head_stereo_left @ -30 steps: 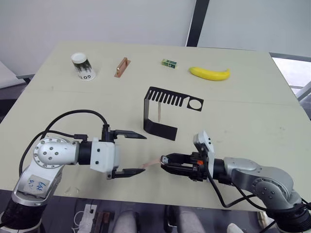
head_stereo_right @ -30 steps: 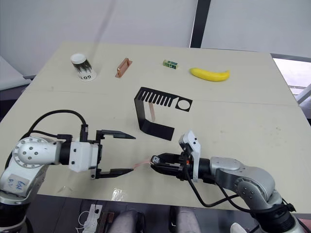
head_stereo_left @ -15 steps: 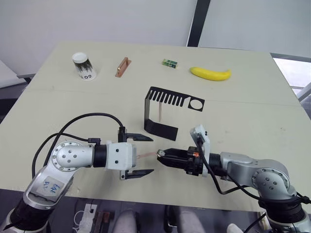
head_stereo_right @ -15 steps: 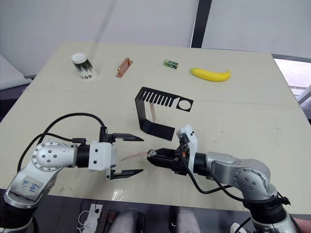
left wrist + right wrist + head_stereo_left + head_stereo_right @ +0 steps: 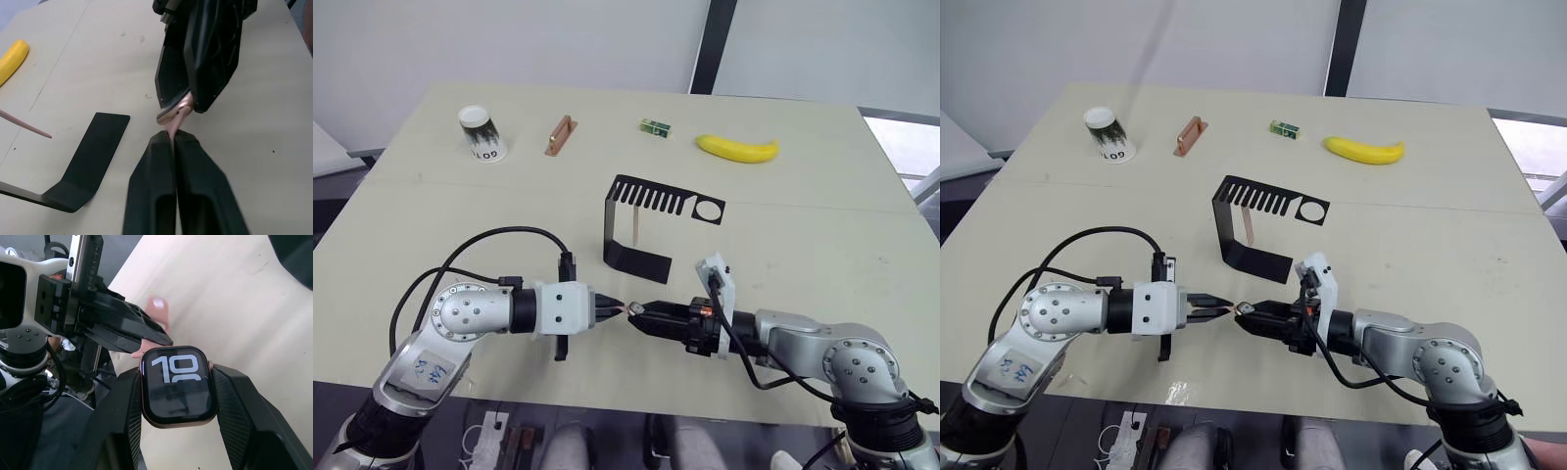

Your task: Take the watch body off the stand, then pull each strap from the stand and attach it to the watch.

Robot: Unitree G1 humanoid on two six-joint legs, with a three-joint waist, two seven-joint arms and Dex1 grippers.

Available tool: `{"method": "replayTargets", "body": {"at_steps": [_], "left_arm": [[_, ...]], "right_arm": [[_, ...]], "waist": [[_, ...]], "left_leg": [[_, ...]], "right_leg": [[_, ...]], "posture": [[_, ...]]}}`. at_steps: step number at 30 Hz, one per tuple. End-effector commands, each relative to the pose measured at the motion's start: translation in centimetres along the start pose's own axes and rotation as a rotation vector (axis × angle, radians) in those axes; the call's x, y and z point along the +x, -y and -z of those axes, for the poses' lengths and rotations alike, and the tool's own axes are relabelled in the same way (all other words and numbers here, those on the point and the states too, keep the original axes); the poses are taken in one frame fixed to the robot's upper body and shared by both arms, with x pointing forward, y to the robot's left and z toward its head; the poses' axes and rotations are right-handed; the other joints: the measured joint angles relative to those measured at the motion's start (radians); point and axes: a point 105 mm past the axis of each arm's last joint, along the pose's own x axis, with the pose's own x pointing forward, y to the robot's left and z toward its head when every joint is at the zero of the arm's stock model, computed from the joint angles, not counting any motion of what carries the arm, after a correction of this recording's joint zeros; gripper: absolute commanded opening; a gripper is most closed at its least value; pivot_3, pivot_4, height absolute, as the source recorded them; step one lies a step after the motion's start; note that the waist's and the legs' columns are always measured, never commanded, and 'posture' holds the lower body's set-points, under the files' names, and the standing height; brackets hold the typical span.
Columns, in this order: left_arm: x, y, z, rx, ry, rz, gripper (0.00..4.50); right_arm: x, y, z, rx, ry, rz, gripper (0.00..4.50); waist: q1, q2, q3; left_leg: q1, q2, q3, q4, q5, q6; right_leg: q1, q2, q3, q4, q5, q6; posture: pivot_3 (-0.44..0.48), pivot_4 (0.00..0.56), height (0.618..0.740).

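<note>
Pinching the pink strap [image 5: 177, 116] in my left pincer [image 5: 610, 311]: fingers fully closed on it, only a short stub of strap sticking out past the tips. Right pincer [image 5: 178, 404] is clamped across the sides of the watch [image 5: 178, 386], screen with the "10" facing its wrist camera. The two pincers meet nose to nose well above the table [image 5: 822, 245], near its front edge.

Step in hand, as I read it: seat this strap end into the watch's edge slot. The strap's free end touches or sits right at the watch edge; can't tell if it's seated.

How I'd do it well:
- Keep the right pincer rigid, all motion from the left.
- Line the strap end flat with the slot; it curls a bit in the left wrist view, so a skewed push will buckle it.
- Grip is close to the tip, good for stiffness. Slide sideways along the slot, slowly.

Second strap [image 5: 635, 225] hangs from the stand [image 5: 636, 262], just behind the pincers, not yet pulled.
</note>
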Motion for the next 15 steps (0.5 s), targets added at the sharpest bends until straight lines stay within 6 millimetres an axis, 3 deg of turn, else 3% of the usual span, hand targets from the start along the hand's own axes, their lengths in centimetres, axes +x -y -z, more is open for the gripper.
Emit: {"method": "replayTargets", "body": {"at_steps": [1, 15], "left_arm": [[-0.01, 0.10, -0.47, 0.018, 0.005, -0.004, 0.01], [0.59, -0.09, -1.05, 0.012, 0.020, -0.004, 0.01]], "right_arm": [[-0.01, -0.99, -0.29, -0.001, 0.012, -0.042, 1.60], [0.08, -1.08, -0.13, 0.018, -0.007, -0.049, 1.60]], "waist": [[0.000, 0.000, 0.000], [0.000, 0.000, 0.000]], "left_leg": [[0.000, 0.000, 0.000, 0.000, 0.000, 0.000], [0.000, 0.000, 0.000, 0.000, 0.000, 0.000]], "right_leg": [[0.000, 0.000, 0.000, 0.000, 0.000, 0.000], [0.000, 0.000, 0.000, 0.000, 0.000, 0.000]], "posture": [[0.000, 0.150, 0.740], [0.000, 0.150, 0.740]]}}
